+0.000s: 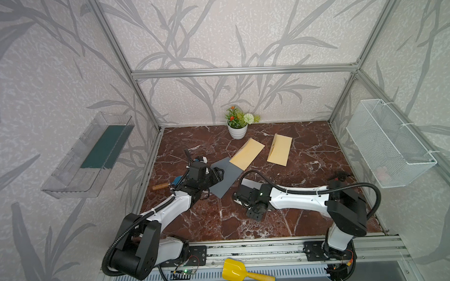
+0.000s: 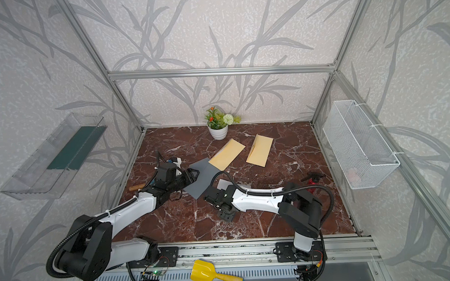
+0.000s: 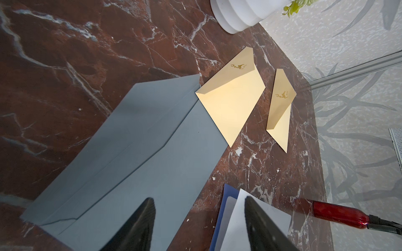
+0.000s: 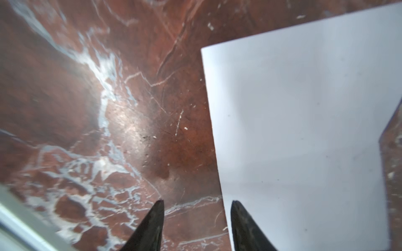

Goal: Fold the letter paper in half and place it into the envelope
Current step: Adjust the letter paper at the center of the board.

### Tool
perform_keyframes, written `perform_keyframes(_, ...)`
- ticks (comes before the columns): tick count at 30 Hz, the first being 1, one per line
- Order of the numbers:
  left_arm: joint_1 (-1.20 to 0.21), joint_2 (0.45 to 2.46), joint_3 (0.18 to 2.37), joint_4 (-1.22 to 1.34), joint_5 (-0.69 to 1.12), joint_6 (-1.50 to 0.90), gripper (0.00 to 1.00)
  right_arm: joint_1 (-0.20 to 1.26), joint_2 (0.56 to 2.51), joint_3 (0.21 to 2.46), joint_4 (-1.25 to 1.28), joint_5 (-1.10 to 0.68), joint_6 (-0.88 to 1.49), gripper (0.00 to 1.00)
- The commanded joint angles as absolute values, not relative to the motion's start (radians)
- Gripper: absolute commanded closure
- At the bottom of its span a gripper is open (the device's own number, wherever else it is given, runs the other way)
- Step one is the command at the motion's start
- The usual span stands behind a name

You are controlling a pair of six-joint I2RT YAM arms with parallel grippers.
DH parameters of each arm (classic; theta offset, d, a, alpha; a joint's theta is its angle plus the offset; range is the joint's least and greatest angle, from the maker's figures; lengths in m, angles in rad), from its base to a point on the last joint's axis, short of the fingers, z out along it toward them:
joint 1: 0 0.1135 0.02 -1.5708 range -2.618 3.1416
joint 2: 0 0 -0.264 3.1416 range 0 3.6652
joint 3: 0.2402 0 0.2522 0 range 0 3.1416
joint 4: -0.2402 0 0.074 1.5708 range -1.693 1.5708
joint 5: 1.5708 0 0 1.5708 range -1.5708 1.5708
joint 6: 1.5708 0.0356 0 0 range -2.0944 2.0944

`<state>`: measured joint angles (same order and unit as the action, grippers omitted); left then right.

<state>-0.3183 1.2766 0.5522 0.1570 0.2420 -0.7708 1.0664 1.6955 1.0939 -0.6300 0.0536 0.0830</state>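
The white letter paper [image 4: 304, 119] lies flat on the marble table, mostly hidden under my right arm in both top views [image 1: 250, 183]. My right gripper [image 4: 196, 203] is open just above the table, one finger [image 4: 241, 219] over the paper's edge, holding nothing. A grey envelope [image 3: 141, 152] with its flap open lies left of centre [image 1: 225, 176]. My left gripper [image 3: 199, 198] hovers open over its near end, nothing between its fingers. Two yellow envelopes [image 1: 247, 153] [image 1: 279, 149] lie farther back. A blue sheet [image 3: 226, 195] shows under the white paper.
A potted plant [image 1: 237, 127] stands at the back centre. A red bottle [image 3: 339, 214] lies right of the paper. A wood-handled tool [image 1: 163, 186] sits by the left arm. A wire basket [image 1: 389, 145] and a clear tray [image 1: 90, 156] hang on the side walls. A yellow scoop [image 1: 236, 273] lies on the front rail.
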Motion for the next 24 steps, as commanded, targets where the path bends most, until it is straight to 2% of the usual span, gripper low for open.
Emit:
perform_keyframes(1,-0.313,1.267,0.530,0.152,0.260,-0.778,0.35,0.960,1.570,1.044,-0.529,-0.177,0.192,0.47)
perform_keyframes(5,-0.318,1.274,0.528,0.153,0.294,-0.769,0.35,0.851,1.541,0.981,-0.488,-0.245,0.291,0.51)
perform_keyframes(7,-0.326,1.278,0.528,0.151,0.314,-0.760,0.36,0.809,1.552,0.953,-0.471,-0.249,0.328,0.65)
perform_keyframes(11,-0.352,1.284,0.540,0.122,0.341,-0.727,0.36,0.771,1.589,0.936,-0.461,-0.244,0.374,0.78)
perform_keyframes(24,-0.469,1.424,0.576,0.140,0.400,-0.717,0.36,0.749,1.694,0.919,-0.413,-0.170,0.399,0.84)
